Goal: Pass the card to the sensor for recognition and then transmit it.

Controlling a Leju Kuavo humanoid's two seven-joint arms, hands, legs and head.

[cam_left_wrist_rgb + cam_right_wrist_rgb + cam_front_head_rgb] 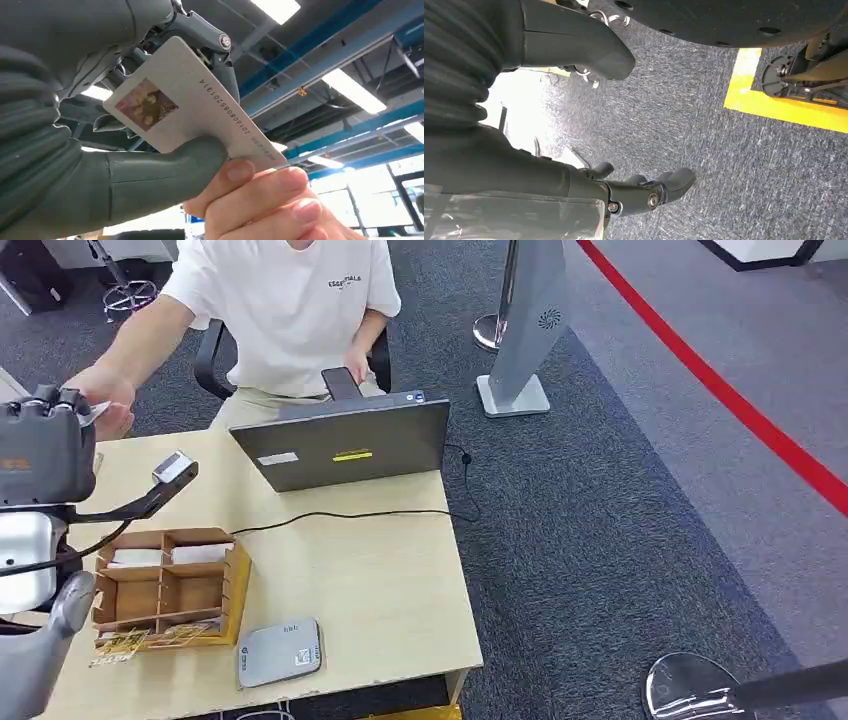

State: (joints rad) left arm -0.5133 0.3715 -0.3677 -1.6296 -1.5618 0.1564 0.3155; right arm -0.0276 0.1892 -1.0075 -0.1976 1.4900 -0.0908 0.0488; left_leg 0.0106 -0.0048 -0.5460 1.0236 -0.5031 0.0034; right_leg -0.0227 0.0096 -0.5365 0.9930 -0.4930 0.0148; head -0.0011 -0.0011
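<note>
Pinched between the thick grey thumb and dark fingers of the left robot hand (150,100), a white plastic ID card with a small photo and a printed number (192,102) sits right before the left wrist camera. A person's hand (260,200) grips the card's far end, so both hold it at once. From the head view, the left robot hand (45,445) is raised at the far left corner of the pale wooden counter (370,580), meeting the seated person's outstretched hand (105,400). The flat grey card sensor pad (279,651) lies well apart, near the counter's front edge beside a wooden compartment box (165,585). By my reading, recognition is behind and the handover is under way; only release remains. The right robot hand (644,192) hangs over grey carpet, fingers loosely curled, holding nothing.
</note>
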